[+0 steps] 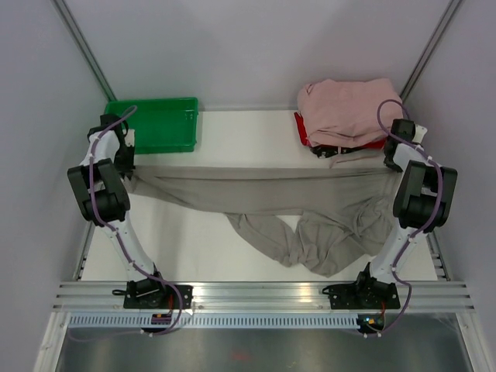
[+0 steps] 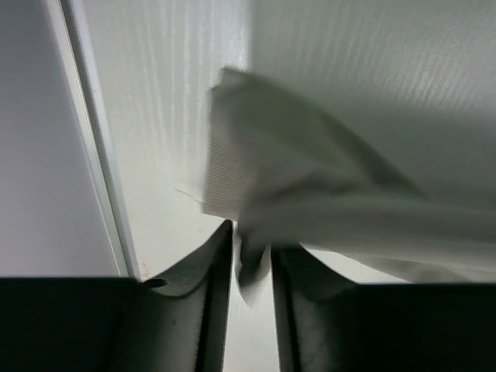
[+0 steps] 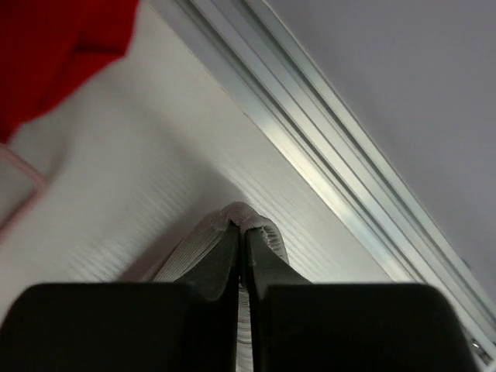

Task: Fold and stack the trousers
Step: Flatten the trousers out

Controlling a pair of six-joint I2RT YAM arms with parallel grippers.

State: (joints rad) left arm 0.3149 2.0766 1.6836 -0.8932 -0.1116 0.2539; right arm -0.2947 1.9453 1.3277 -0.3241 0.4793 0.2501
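Found the trousers [image 1: 271, 194] on the table [image 1: 232, 143], just in front of the green tray [image 1: 151, 102]: one long band pulled nearly straight from below the tray's near left corner far out to its right, the rest dropped in a rumpled heap right of the tray and nearer the arm bases. Noted a pile of pale pink garments [image 1: 345, 105] on something red [image 1: 300, 128], level with the tray and well to its right, apart from the task cloth. Checked the left gripper [image 2: 249, 236], at the tray's near left corner: jaws a narrow slot apart, a fold of cloth hanging in the slot; cannot tell whether pinching or merely loose around it. Checked the right gripper [image 3: 242, 231], far right of the tray beside the pink pile: fingers pressed together on a ribbed edge of the cloth. Judged the fabric soft, thin and light, with no stiffness: expect sag and trailing on any lift, little risk of damage, some risk of a thin edge sliding out of a loose pinch. Judged the matte weave not slippery on the table, so expect drag rather than glide. Recommend hold at hem or waistband, both ends at once, thicker seam between the pads, band kept taut; avoid grabbing mid-leg, likely to gather a single layer and bunch the fold. Not yet folded.
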